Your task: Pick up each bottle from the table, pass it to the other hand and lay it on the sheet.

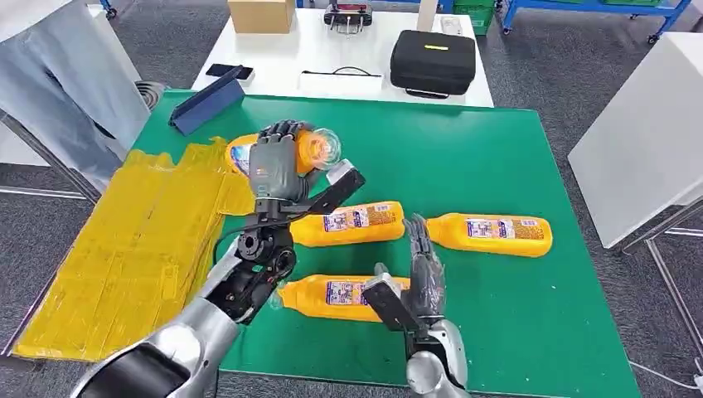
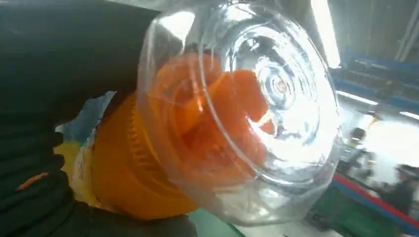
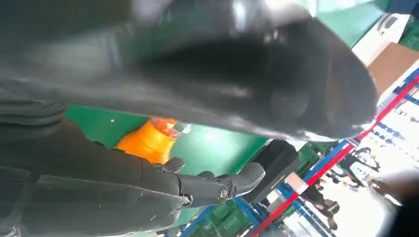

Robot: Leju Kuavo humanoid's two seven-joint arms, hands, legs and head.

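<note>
The right hand [image 1: 424, 265] hovers, fingers spread and empty, above the green surface [image 1: 497, 315]. At ten o'clock beyond it, the left hand [image 1: 278, 166] grips a raised orange bottle [image 1: 319, 149], apparently bound for the yellow sheet [image 1: 124, 249].

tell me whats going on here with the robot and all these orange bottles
The robot's left hand holds one orange bottle raised above the green table, its fingers wrapped around the body, near the edge of the yellow sheet. The right hand is open and holds nothing, raised near three more bottles lying on the table. No bottle lies flat on the sheet yet.
</note>
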